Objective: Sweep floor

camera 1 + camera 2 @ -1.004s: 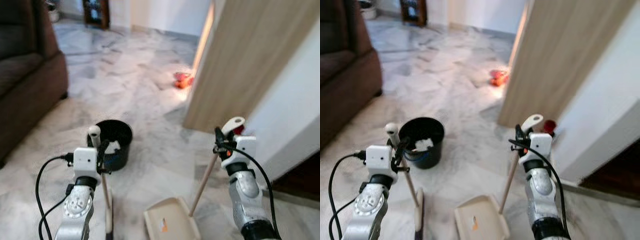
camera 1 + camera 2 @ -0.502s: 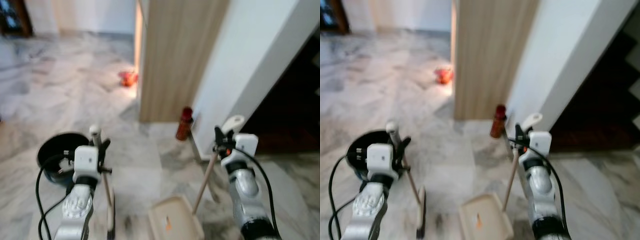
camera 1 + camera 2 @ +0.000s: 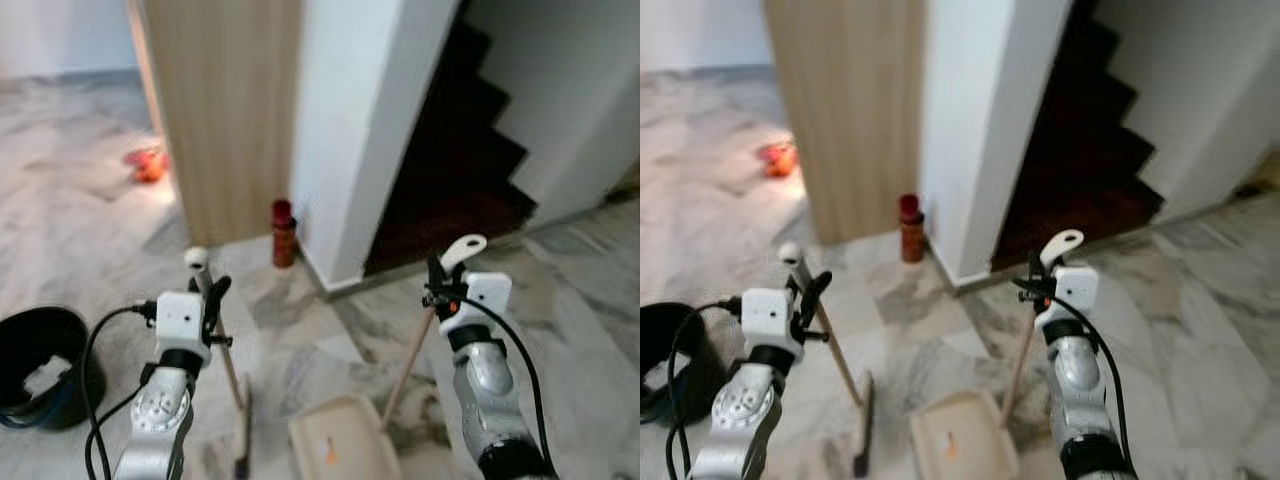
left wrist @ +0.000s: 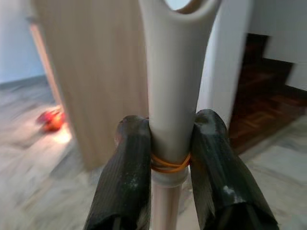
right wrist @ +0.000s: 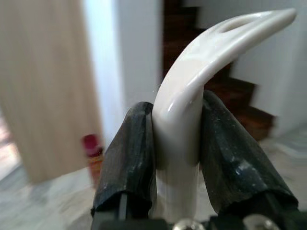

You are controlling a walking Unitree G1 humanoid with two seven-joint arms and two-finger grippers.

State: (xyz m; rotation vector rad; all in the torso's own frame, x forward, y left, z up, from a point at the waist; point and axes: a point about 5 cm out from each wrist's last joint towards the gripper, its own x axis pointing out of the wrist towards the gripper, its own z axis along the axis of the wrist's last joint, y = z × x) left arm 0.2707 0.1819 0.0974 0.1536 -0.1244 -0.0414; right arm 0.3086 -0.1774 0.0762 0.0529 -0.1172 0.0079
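Observation:
My left gripper is shut on the cream top of the broom handle, an orange rubber band below the grip. The broom slants down to its dark head on the marble floor. My right gripper is shut on the curved cream handle of the dustpan. Its wooden stick runs down to the beige pan, which rests on the floor between my arms with a small orange scrap in it.
A black bucket with white paper inside stands at the left. A red bottle stands by the white wall corner, beside a wooden door panel. Dark stairs rise at the right. An orange object lies on the far floor.
The whole view has swung to the right: the sofa has left the picture, the bucket has shifted far left, and the stairs have come in. Both grippers hold the same tools.

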